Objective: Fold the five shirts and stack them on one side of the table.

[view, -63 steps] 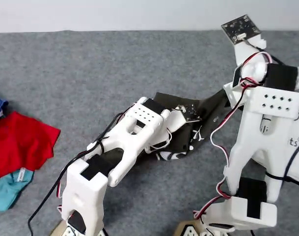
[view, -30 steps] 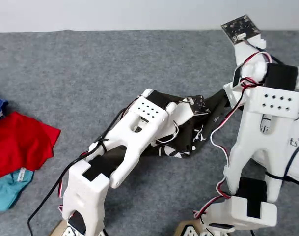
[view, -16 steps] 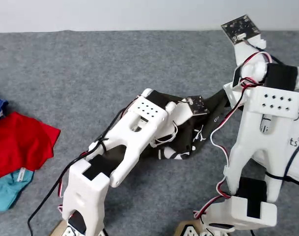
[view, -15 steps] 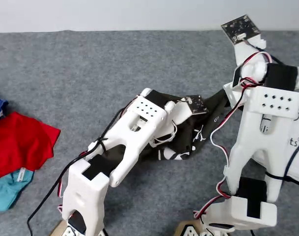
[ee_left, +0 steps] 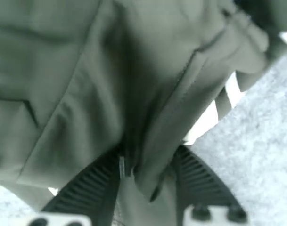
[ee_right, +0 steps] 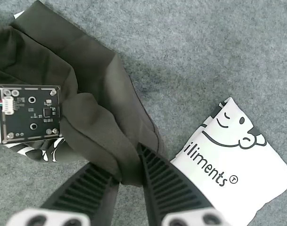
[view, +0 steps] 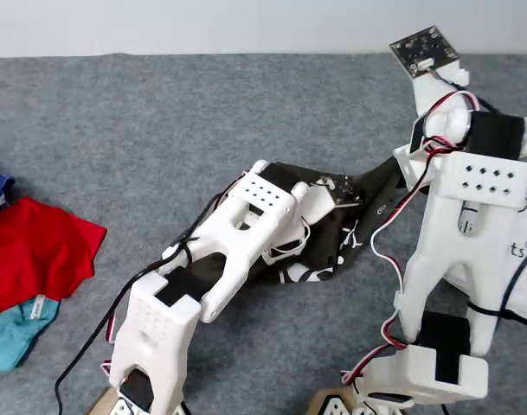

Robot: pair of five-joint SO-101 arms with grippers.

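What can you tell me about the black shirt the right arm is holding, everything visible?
The black shirt is soft, matte dark fabric with white printed markings, crumpled and not yet folded flat. It lies mid-table on the grey cover, partly under the left arm. The left gripper is part open around a bunched fold, and the right gripper pinches another fold, with the cloth running between them.

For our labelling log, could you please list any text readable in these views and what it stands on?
White flat item with a cartoon face: dark lettering, its start cut off; no whole word to quote.
Black shirt: white print, unreadable.
Teal shirt, white label: too small.
Black circuit board: markings too small.
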